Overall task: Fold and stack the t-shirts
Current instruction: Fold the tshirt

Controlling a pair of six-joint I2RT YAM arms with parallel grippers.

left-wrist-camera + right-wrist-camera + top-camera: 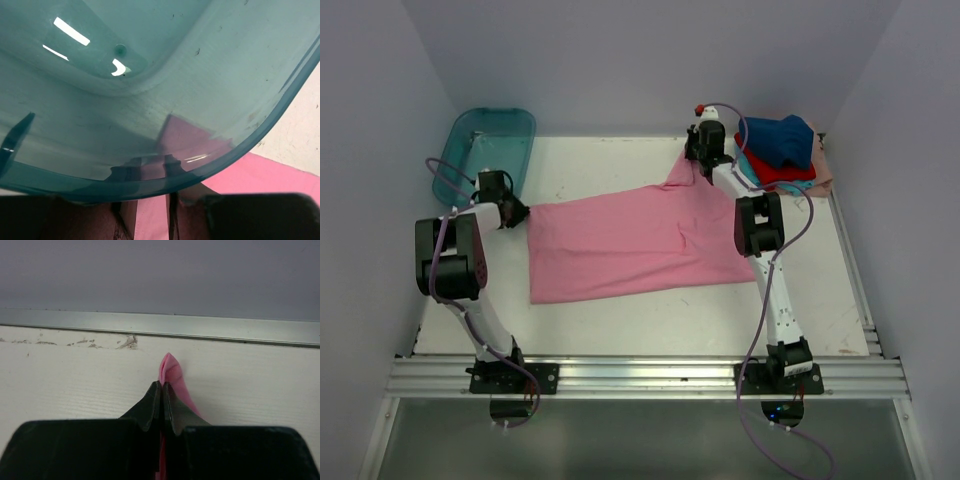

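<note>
At 10 o'clock on the desk point(650, 325) stands the tub point(495, 113), and just at its 5 o'clock corner sits the left end effector point(515, 212), at the far-left corner of the pink shirt point(620, 250). In the left wrist view its jaws stand a little apart with pink cloth between them under the tub's rim, but I cannot tell whether they clamp it. From this effector the shirt spreads toward 3 and 4 o'clock, flat on the desk's middle. Its long axis runs 9 to 3, with a straight edge, probably the hem, facing 9. I cannot make out a collar, so which end is the neck stays a guess. The far-right corner rises to a peak toward 1 o'clock, where the right end effector point(701, 160) is closed tight on it; the right wrist view shows a pink fold poking out past the tips. From there the shirt's body lies at 7 to 8 o'clock. The stack point(780, 150) sits near, at 3 o'clock, closest to the right arm.
</note>
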